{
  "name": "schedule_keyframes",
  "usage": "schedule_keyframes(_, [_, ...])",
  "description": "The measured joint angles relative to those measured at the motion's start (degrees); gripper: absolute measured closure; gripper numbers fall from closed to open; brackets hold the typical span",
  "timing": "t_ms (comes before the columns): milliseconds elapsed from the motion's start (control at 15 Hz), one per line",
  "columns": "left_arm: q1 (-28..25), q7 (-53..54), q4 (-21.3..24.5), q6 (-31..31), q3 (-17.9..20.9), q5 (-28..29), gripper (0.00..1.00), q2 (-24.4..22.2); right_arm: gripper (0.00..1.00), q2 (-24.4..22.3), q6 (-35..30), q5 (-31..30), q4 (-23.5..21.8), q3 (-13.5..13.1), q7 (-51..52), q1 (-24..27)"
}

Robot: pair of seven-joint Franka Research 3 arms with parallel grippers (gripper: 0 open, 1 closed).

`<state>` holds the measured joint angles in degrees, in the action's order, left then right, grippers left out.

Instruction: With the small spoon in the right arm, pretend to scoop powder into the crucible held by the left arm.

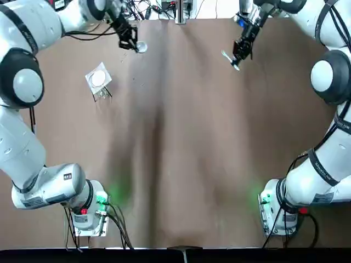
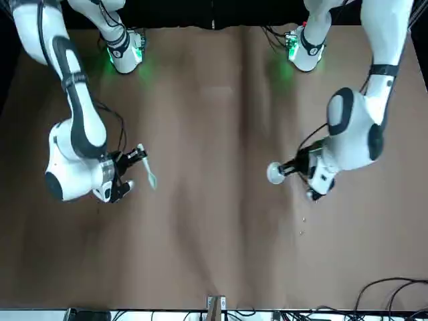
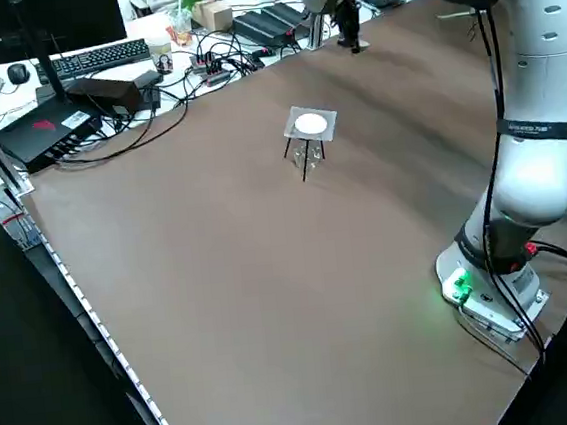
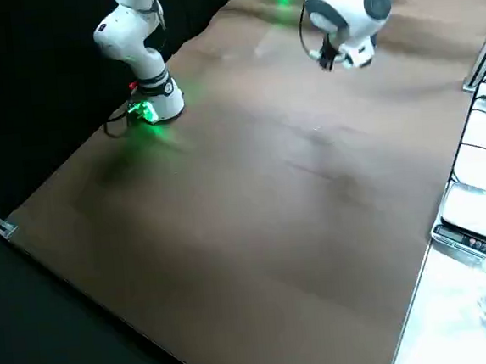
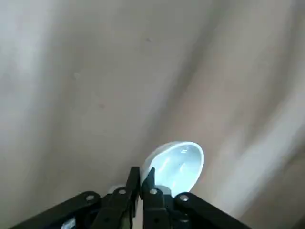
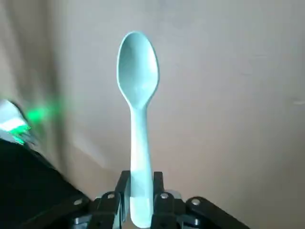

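Far across table (image 1: 181, 164), right gripper (image 1: 239, 55) pinched small spoon (image 1: 229, 59), bowl pointing straight outward; left gripper (image 1: 130, 43) clamped crucible (image 1: 141, 47) rim, underside hidden.

Seen from above, we find open table (image 1: 181, 137) from the crucible (image 1: 141, 47), in the left gripper (image 1: 133, 45), to the small spoon (image 1: 230, 59) at its three o'clock, in the right gripper (image 1: 239, 53). A wire stand (image 1: 98, 79) topped by a white disc blocks the crucible's eight o'clock.

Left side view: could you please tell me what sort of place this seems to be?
Probably a robotics lab: two arms on a brown table, left gripper holding a crucible, right gripper a small spoon, with a keyboard and cables beyond.
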<state>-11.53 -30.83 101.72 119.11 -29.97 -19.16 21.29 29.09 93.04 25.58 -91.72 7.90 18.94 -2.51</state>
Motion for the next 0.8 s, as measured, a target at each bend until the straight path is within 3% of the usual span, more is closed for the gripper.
schedule_keyframes(333, [-11.0,14.8,6.6,-3.1,-0.7,0.0,0.93,-3.5,0.77,6.7,3.1,-13.7,-0.2,-0.1,20.1,5.1])
schedule_keyframes(467, [-15.6,22.4,7.4,-7.5,-0.8,0.0,0.93,-3.8,0.77,7.7,5.3,-18.0,-0.2,-0.1,26.9,6.6])
schedule_keyframes(533, [-19.8,29.7,8.3,-10.3,-0.8,0.0,0.93,-3.8,0.77,8.2,5.6,-23.6,-0.2,-0.1,32.0,7.2])
schedule_keyframes(800, [-25.1,39.3,9.9,-12.1,-0.9,0.0,0.93,-3.7,0.77,9.6,8.7,-30.8,-0.2,-0.1,40.6,8.0])
